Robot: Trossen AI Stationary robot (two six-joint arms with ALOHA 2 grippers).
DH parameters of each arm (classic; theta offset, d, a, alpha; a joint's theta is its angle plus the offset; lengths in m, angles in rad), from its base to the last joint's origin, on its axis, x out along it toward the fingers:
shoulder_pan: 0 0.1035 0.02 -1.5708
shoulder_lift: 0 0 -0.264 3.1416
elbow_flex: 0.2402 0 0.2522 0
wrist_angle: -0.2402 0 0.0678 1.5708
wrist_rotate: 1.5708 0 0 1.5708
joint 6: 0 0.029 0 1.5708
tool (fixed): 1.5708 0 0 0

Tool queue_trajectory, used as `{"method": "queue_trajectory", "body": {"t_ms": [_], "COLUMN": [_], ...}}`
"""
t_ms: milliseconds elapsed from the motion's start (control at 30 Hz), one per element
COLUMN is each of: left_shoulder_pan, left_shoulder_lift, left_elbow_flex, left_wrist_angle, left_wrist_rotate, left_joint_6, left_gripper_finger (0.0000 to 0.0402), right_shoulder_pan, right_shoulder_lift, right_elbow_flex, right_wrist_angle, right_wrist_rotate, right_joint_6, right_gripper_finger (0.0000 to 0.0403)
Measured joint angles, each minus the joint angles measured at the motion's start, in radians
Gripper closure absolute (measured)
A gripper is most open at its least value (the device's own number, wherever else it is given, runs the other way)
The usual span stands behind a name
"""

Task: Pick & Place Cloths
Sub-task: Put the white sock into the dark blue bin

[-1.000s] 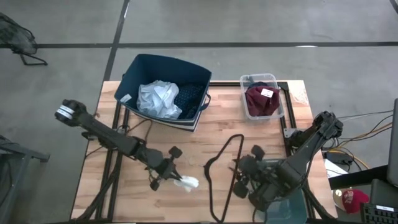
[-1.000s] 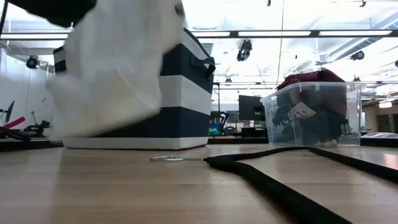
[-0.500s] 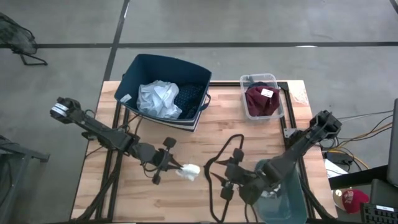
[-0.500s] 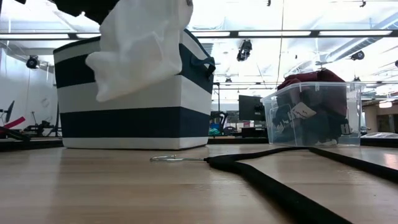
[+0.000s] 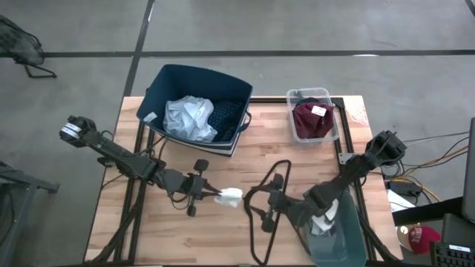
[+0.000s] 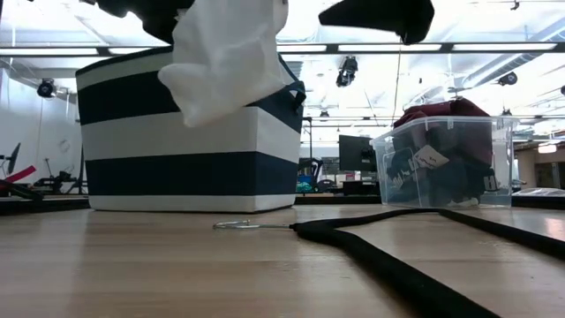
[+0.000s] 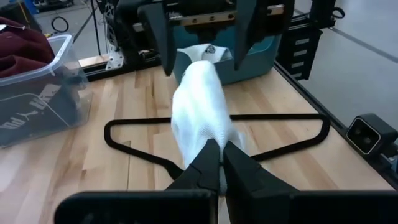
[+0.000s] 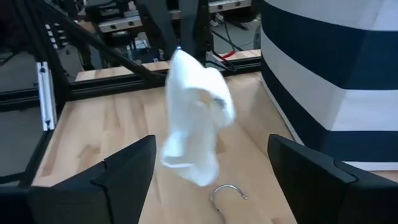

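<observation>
A small white sock (image 5: 229, 196) hangs in the air over the middle of the table, held by my shut left gripper (image 5: 211, 196). It also shows in the low view (image 6: 225, 57) and the right wrist view (image 8: 196, 118). My right gripper (image 5: 266, 204) is open and faces the sock from the table's right, a short way off, touching nothing. A pale blue shirt (image 5: 187, 117) and a navy patterned piece (image 5: 225, 113) lie in the navy bin (image 5: 172, 78). A maroon piece (image 5: 312, 119) sits in a clear box (image 5: 289, 100). My left gripper pinches the sock by one end (image 7: 208, 140) between its two shut fingers (image 7: 239, 168), coming from the table's left. The sock is lifted clear of the table and hangs slack below the fingers (image 6: 225, 57).
A thin black clothes hanger (image 5: 269, 174) lies flat on the wood under and beside my right gripper, its hook (image 6: 252, 226) pointing left in the low view. The striped navy bin (image 6: 190, 132) and the clear box (image 6: 446, 163) stand along the far edge.
My left gripper has risen and moved toward the table's far edge and slightly right, carrying the sock higher and away from the near edge. My right gripper has moved left across the hanger toward the sock.
</observation>
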Motion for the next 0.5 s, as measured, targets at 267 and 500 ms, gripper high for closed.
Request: {"method": "queue_trajectory", "body": {"t_ms": [267, 500], "left_shoulder_pan": [-0.001, -0.001], "left_shoulder_lift": [0.0, 0.0], "left_elbow_flex": [0.0, -0.002], "left_wrist_angle": [0.045, 0.059], "left_wrist_rotate": [0.018, 0.014], "left_joint_6": [0.001, 0.018], "left_gripper_finger": [0.0394, 0.0394], "right_shoulder_pan": [-0.04, -0.074], "right_shoulder_lift": [0.047, 0.137], "right_elbow_flex": [-0.014, 0.093], "right_wrist_angle": [0.068, 0.103], "right_wrist_rotate": [-0.013, -0.096], "right_joint_6": [-0.034, -0.194], "right_gripper_finger": [0.0094, 0.0116]}}
